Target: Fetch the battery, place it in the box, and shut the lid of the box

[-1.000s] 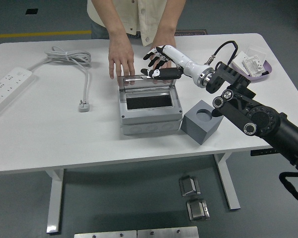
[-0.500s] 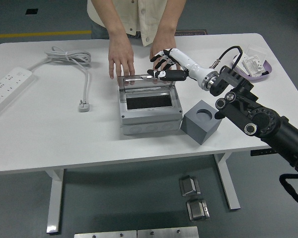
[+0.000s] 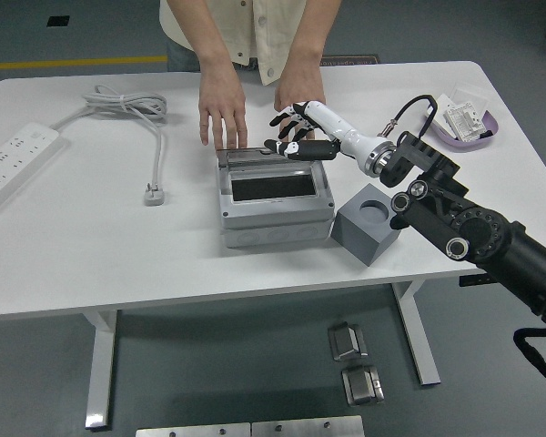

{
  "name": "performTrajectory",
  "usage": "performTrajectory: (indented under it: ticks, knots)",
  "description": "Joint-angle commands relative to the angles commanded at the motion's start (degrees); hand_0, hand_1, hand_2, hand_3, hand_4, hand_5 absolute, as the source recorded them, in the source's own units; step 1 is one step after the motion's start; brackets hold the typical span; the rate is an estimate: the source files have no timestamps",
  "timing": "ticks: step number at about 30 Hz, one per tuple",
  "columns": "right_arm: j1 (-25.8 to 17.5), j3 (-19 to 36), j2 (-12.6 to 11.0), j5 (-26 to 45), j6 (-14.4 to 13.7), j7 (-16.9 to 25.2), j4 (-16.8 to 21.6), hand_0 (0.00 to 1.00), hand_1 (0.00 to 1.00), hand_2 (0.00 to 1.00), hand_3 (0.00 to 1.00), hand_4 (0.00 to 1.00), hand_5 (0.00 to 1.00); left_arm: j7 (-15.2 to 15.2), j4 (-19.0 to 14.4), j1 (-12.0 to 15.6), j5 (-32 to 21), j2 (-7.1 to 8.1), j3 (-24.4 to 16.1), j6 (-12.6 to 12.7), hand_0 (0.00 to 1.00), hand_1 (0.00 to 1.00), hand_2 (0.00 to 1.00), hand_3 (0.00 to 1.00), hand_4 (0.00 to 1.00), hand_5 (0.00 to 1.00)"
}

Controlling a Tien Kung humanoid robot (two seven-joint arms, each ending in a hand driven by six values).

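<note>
My right hand (image 3: 291, 137), fingers spread and holding nothing, rests on the raised lid (image 3: 268, 157) at the back of the box (image 3: 275, 198), which sits mid-table; I cannot see the battery, so I judge it is already inside. To close well, I push the lid's top edge forward and down evenly, clear of the person's hands (image 3: 223, 114) bracing the box behind.

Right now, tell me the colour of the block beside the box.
Grey block, with a round recess on top; head view.
</note>
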Motion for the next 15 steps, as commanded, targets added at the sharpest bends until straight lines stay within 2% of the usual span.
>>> performTrajectory:
  ticks: [8, 15]
  knots:
    - [-1.1, -2.9, -0.5, -0.8, 0.3, -0.9, 4.2, 0.653, 0.479, 0.609, 0.706, 0.844, 0.577, 0.0, 0.0, -0.2, 0.4, 0.14, -0.2, 0.0, 0.621, 0.632, 0.547, 0.634, 0.693, 0.111]
    - [-1.6, -3.3, -0.6, -1.4, 0.7, -1.5, 5.6, 0.654, 0.480, 0.609, 0.706, 0.844, 0.578, 0.1, 0.0, -0.2, 0.5, 0.17, -0.3, 0.0, 0.620, 0.633, 0.547, 0.634, 0.692, 0.110]
